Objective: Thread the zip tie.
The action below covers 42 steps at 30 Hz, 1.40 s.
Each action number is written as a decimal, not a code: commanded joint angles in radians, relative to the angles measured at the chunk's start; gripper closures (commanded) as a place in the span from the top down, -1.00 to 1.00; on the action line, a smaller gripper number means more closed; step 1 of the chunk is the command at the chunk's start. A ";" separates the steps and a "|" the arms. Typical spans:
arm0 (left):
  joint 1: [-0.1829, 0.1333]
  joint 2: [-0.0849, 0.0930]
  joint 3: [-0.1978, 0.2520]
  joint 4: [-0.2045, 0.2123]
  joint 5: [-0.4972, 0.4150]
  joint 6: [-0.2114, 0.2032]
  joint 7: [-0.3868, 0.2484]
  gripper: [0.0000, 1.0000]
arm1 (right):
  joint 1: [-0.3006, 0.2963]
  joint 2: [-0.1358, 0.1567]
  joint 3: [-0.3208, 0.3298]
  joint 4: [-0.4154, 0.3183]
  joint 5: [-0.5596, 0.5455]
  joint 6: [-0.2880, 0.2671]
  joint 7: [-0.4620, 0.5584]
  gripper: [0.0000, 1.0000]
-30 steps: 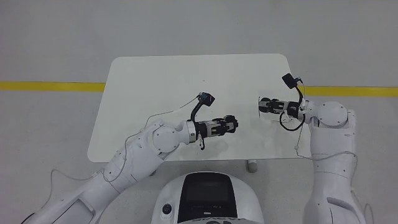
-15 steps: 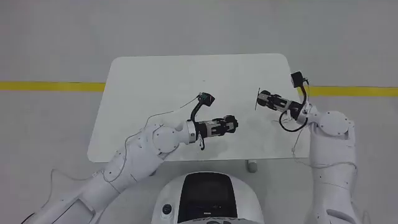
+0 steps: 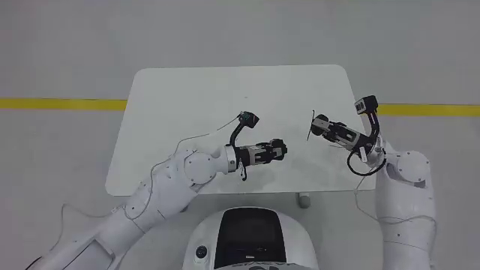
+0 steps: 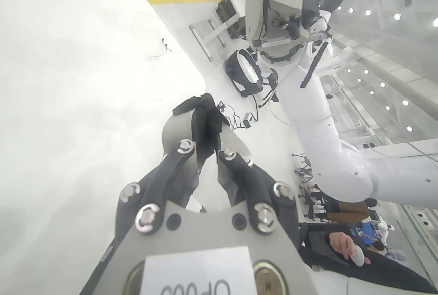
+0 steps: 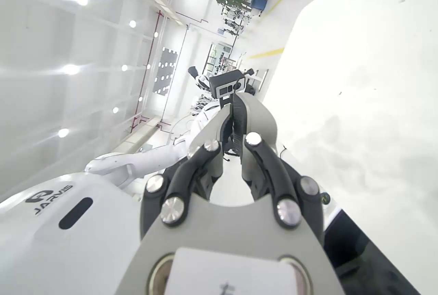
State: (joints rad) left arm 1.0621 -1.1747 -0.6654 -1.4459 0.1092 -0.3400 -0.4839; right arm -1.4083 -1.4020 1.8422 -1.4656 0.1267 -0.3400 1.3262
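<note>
Grip first: right gripper (image 3: 317, 125) clenched on zip tie (image 3: 312, 126), above the bench (image 3: 195, 97) near its right edge, and clear of the surface as far as can be judged. Held crosswise to the fingers, about mid-length, both ends free beyond the grip. Probably so that a free end can be offered toward the other arm. Aimed at left gripper (image 3: 280, 148), the two near but apart, open gap between them over the near-right part of the bench.

Left gripper clenched too, pads (image 4: 200, 120) pressed together in the left wrist view, nothing discernible between them. Level, facing the right arm. Read as ready to take or guide an end, a judgement only.

Look of the zip tie: thin, dark, straight strip, no loop formed. In the top view a short line running fore-and-aft across the gripper's axis. Head and tail not distinguishable. In the right wrist view, a narrow dark band edge-on between the right gripper's fingers (image 5: 256, 118), hard to separate from the dark pads there.

Threading not yet begun, judging by the unbent strip and the gap between the arms.
</note>
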 commanded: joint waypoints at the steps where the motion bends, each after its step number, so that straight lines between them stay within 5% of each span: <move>1: 0.000 0.000 0.000 0.000 0.000 0.000 0.000 -1.00 | 0.000 0.000 0.000 0.000 0.000 0.000 0.000 -1.00; 8: 0.000 0.000 0.000 0.000 0.000 0.000 0.000 -1.00 | 0.000 0.000 0.000 0.000 0.000 0.000 0.000 -1.00; 18: 0.089 -0.014 0.004 -0.100 -0.122 0.005 0.146 -1.00 | -0.151 -0.019 -0.009 -0.207 0.003 0.000 -0.355 -1.00; 30: 0.096 -0.053 0.039 -0.031 -0.151 0.000 0.289 -1.00 | -0.218 -0.022 -0.094 -0.303 -0.177 0.000 -0.565 -1.00; 38: 0.094 -0.053 0.038 -0.032 -0.143 0.000 0.290 -1.00 | -0.218 -0.022 -0.094 -0.303 -0.177 0.000 -0.565 -1.00; 42: 0.112 -0.058 0.029 -0.032 -0.239 0.000 0.282 -1.00 | -0.221 -0.020 -0.100 -0.337 -0.266 0.000 -0.644 -1.00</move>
State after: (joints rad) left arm 1.1718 -1.2321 -0.6340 -1.4811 -0.0943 -0.3400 -0.1902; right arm -1.6261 -1.4227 1.7472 -1.7851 -0.0758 -0.3400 0.7349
